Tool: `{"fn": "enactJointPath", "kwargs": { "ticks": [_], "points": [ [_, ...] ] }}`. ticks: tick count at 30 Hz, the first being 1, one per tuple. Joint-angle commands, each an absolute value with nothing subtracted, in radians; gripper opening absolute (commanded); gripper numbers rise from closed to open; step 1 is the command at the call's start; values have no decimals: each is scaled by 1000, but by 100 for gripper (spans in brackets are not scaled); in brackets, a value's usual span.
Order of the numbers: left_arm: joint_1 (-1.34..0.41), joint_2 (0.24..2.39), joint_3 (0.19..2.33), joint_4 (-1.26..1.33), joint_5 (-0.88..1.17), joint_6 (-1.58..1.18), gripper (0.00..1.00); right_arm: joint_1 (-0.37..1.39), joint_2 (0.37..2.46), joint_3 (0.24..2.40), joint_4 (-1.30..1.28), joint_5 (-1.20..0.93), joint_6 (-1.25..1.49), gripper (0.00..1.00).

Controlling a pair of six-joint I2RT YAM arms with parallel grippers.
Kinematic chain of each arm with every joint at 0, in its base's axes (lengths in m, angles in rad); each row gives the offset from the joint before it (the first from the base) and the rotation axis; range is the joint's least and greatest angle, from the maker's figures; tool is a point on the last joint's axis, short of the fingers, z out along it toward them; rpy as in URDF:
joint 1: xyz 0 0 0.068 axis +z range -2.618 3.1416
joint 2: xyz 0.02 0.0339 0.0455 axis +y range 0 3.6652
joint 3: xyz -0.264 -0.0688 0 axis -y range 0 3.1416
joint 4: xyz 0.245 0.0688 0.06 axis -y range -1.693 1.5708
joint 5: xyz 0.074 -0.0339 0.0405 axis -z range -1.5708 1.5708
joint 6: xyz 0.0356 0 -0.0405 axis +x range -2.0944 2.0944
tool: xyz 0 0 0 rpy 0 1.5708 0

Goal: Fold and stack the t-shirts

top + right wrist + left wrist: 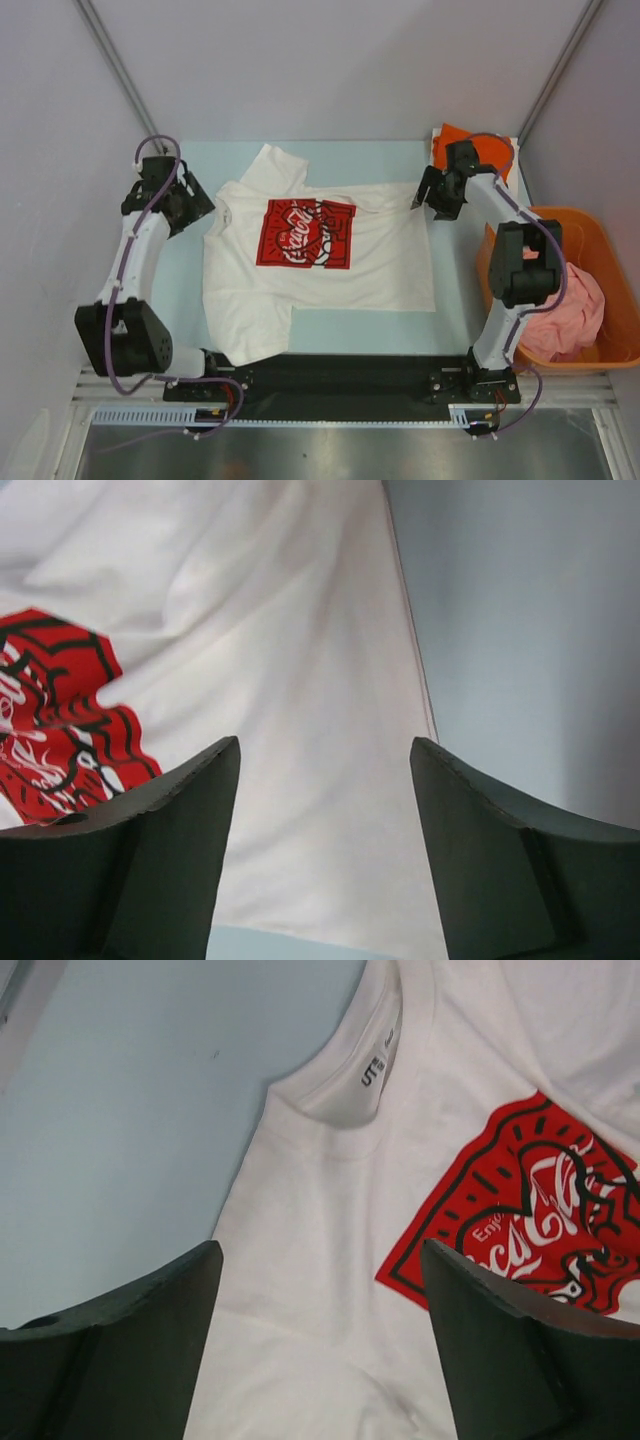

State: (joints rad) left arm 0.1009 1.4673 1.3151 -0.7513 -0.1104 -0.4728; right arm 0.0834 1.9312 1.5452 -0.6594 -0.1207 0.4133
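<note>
The white t-shirt with a red-and-black chest print lies spread flat in the middle of the table, collar to the left. My left gripper is open and empty just above the collar end; its view shows the collar and print. My right gripper is open and empty above the shirt's far right hem corner. The orange t-shirt lies at the back right behind the right arm. The pink t-shirt sits bunched in the basket.
A rigid orange plastic basket stands at the right edge of the table. The light blue table surface shows around the shirt. Grey walls close in the left, back and right sides.
</note>
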Motion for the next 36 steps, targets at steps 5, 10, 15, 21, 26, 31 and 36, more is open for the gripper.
{"fn": "enactJointPath", "kwargs": {
  "ticks": [5, 10, 15, 21, 26, 31, 36],
  "points": [
    [-56, 1106, 956, -793, -132, -557, 82, 101, 1492, 1034, -519, -155, 517, 74],
    [-354, 999, 887, -954, -255, -656, 84, 173, 1247, 678, -353, -178, 629, 73],
    [-474, 836, 750, -1061, -183, -771, 81, 236, 1137, 555, -351, -155, 703, 74],
    [-704, 658, 611, -1117, -163, -1072, 75, 276, 1150, 520, -341, -129, 729, 75],
    [-885, 708, 517, -1082, -178, -1259, 80, 278, 1189, 525, -322, -129, 726, 76],
    [-949, 825, 456, -1016, -190, -1312, 83, 278, 1190, 526, -330, -127, 716, 76],
    [-950, 896, 420, -957, -222, -1309, 82, 276, 1187, 515, -331, -126, 707, 77]
  ]
}}
